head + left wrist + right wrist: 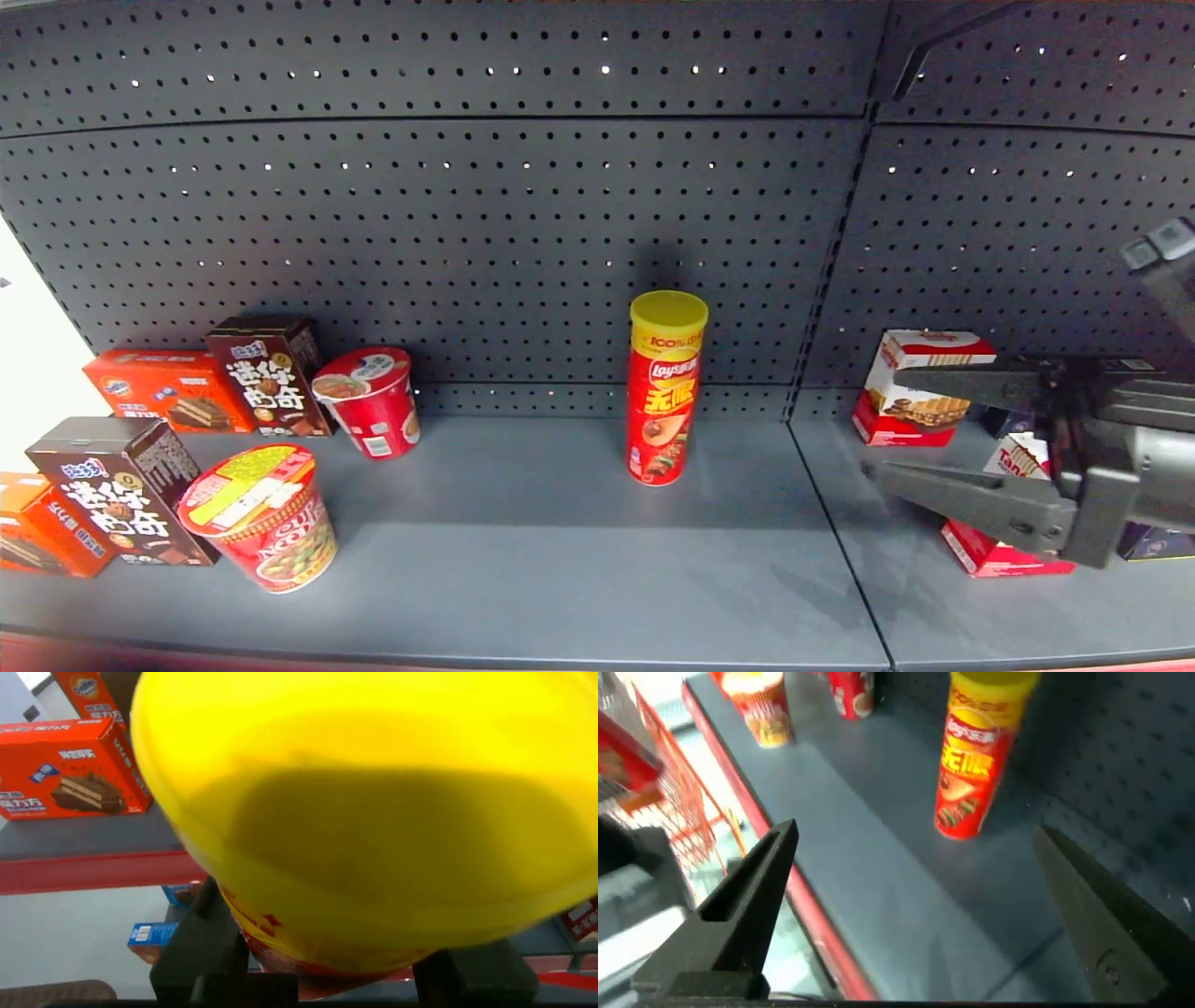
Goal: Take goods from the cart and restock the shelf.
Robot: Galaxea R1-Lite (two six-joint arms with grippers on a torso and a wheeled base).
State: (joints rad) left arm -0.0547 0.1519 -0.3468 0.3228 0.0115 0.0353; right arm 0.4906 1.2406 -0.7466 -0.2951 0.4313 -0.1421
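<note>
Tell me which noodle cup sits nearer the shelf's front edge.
The yellow-lidded cup; the red-lidded cup stands farther back, near the pegboard.

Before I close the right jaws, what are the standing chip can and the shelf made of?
Chip can: looks like a cardboard tube with a glossy printed wrap; its yellow lid looks like smooth plastic. Shelf: likely painted sheet metal, matte dark grey; its back panel is punched with even rows of holes. The second can in the left jaws looks alike.
</note>
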